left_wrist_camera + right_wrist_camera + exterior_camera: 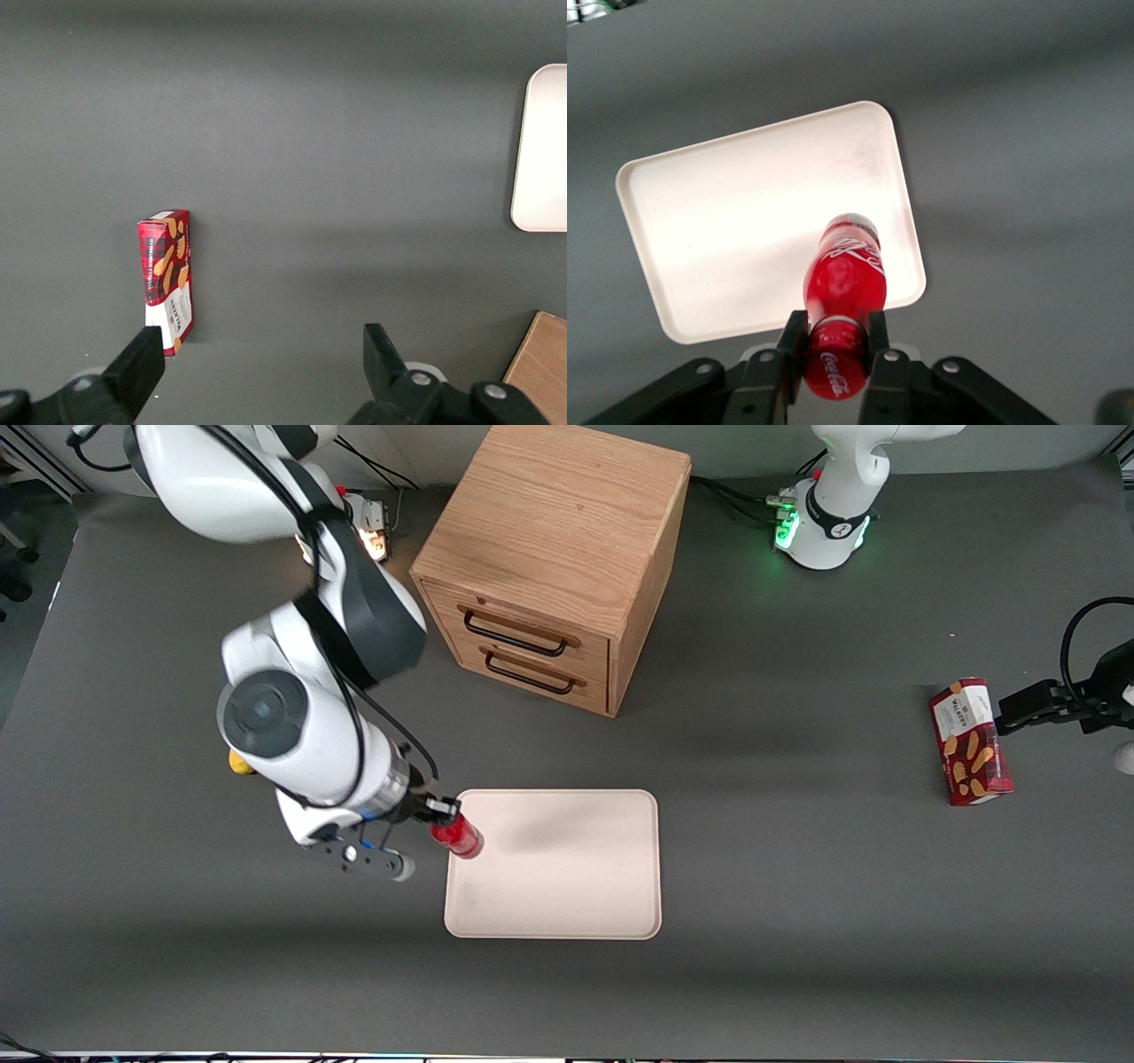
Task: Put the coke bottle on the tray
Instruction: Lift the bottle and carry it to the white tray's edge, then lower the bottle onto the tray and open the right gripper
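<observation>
The wooden drawer cabinet (554, 558) stands on the grey table (797, 868), farther from the front camera than the tray. It plays no part in the task.

The tray (567, 877) lies flat on the table, nearer to the front camera than the cabinet. Its surface carries no objects.

The snack box (970, 741) lies well apart from the tray, toward the parked arm's end of the table.

The gripper (837, 341) hangs above the tray edge that faces the working arm's end of the table. Its fingers are closed narrowly on the upper body of the coke bottle (843, 283).

The coke bottle is held clear of the table, upright, with its base over the tray margin.

Task status, as judged: the grasp and lift are complete, and the carry has reached the tray. Remaining steps: move the bottle farther over the tray, lower it until the base meets the surface, and release.
</observation>
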`<act>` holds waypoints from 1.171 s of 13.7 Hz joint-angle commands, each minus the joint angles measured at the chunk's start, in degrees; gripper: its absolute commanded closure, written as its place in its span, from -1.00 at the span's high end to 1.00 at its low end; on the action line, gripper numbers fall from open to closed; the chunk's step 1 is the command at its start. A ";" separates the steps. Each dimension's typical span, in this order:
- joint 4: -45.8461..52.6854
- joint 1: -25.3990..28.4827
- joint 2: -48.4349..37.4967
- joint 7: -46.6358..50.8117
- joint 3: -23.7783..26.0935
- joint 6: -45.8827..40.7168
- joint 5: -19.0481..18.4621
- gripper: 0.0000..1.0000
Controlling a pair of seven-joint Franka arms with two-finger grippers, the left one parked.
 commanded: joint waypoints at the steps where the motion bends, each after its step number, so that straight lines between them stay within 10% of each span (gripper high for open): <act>1: 2.45 -0.05 3.42 0.71 -0.38 1.78 0.98 -1.00; 16: -0.10 0.12 8.79 -0.52 -0.56 4.69 -3.33 -1.00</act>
